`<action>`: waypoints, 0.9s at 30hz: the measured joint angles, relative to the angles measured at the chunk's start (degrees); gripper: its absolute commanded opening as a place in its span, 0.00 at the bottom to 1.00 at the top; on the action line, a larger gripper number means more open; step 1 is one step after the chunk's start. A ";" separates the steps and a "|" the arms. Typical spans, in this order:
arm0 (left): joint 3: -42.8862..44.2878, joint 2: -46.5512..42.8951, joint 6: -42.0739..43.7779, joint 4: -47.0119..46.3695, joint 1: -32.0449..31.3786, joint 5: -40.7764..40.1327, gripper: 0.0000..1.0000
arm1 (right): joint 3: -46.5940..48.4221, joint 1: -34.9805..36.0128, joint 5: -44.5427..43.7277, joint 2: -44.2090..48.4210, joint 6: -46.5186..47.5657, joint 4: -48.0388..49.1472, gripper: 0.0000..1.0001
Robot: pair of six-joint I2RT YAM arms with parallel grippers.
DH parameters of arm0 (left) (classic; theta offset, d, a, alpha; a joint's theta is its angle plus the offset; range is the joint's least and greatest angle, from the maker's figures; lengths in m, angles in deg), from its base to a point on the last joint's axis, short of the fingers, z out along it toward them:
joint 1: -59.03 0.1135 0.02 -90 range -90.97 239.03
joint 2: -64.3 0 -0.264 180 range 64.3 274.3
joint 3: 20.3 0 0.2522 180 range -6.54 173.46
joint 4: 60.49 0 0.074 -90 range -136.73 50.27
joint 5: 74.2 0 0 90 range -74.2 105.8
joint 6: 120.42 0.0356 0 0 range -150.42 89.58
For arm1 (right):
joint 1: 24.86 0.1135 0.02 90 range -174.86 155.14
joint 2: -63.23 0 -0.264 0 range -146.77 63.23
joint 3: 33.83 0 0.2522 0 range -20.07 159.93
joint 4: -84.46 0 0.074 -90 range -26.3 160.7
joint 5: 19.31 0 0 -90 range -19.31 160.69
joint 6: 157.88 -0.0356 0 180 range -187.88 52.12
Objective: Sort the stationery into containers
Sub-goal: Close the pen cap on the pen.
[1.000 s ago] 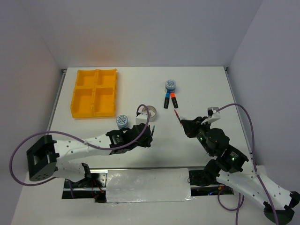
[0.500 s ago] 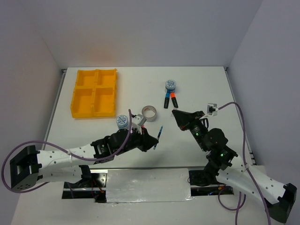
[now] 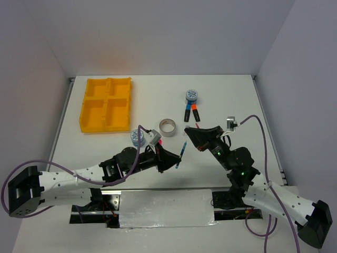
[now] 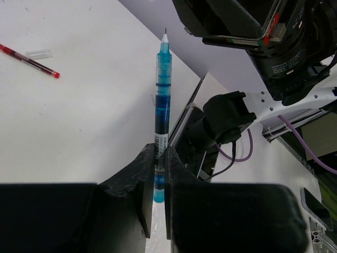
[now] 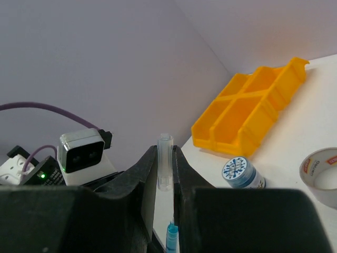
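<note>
My left gripper (image 3: 172, 159) (image 4: 159, 176) is shut on the lower end of a thin teal pen (image 3: 181, 153) (image 4: 162, 100). The uncapped pen is held off the table with its tip toward the right arm. My right gripper (image 3: 189, 133) (image 5: 165, 161) is shut on a small clear pen cap (image 5: 165, 168), held just beyond the pen's tip (image 5: 171, 237). The yellow four-compartment tray (image 3: 105, 104) (image 5: 253, 108) sits at the far left. A red pen (image 4: 29, 60) lies on the table, with a clear cap (image 4: 39, 54) beside it.
A jar with a blue-white patterned lid (image 3: 138, 137) (image 5: 239, 173) and a silver-grey tape ring (image 3: 168, 127) (image 5: 321, 174) lie near the left arm. Another such jar (image 3: 191, 96) and two highlighters, blue-capped (image 3: 187, 113) and orange-capped (image 3: 194, 112), lie farther back.
The left arm stretched to the right with the teal pen in its grip. The right gripper swung left and forward toward the pen's tip. Both stayed shut.
</note>
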 measured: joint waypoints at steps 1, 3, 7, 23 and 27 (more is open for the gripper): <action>0.00 -0.04 0.00 -0.13 0.00 0.09 0.00 | 0.00 0.00 0.42 -0.09 -0.13 0.63 0.00; -0.04 -0.24 0.02 -0.26 0.00 0.26 0.00 | -0.20 0.00 0.85 -0.17 -0.39 1.68 0.00; -0.63 -0.98 0.04 -0.59 0.00 0.26 0.00 | -1.62 0.00 1.29 0.39 -0.74 2.82 0.00; -1.38 -4.33 0.39 -0.44 0.00 -1.09 0.00 | -2.82 0.00 1.77 1.38 -2.34 4.28 0.00; -1.38 -4.33 1.14 -0.48 0.00 -1.09 0.00 | -2.82 0.02 1.90 0.33 -2.75 5.22 0.00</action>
